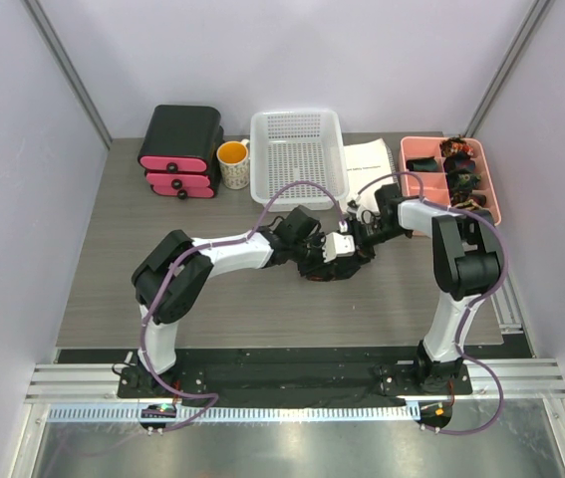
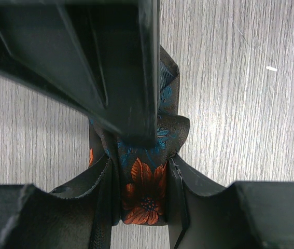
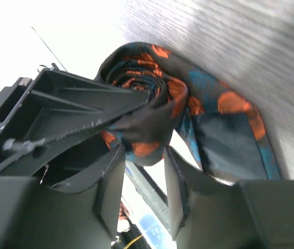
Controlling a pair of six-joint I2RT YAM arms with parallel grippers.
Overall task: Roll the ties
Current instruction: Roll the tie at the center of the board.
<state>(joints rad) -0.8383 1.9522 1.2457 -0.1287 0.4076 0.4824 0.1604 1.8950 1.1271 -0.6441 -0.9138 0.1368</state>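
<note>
Left claw (image 2: 140, 171) pinches one coiled tie (image 2: 145, 199), right claw (image 3: 143, 153) spread by it; perhaps four coils (image 1: 458, 165) in tray (image 1: 420, 159).

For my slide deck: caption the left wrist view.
Left gripper pinching a dark tie with orange flowers, the grey wood-grain table behind it.

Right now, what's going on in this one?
Both arms meet over the middle of the table, working on one dark, orange-flowered tie that is partly wound into a coil. The left end effector is clamped on it. The right end effector has its jaws apart around the coil; whether it grips is unclear. Several rolled ties already sit in the pink tray at the far right.
</note>
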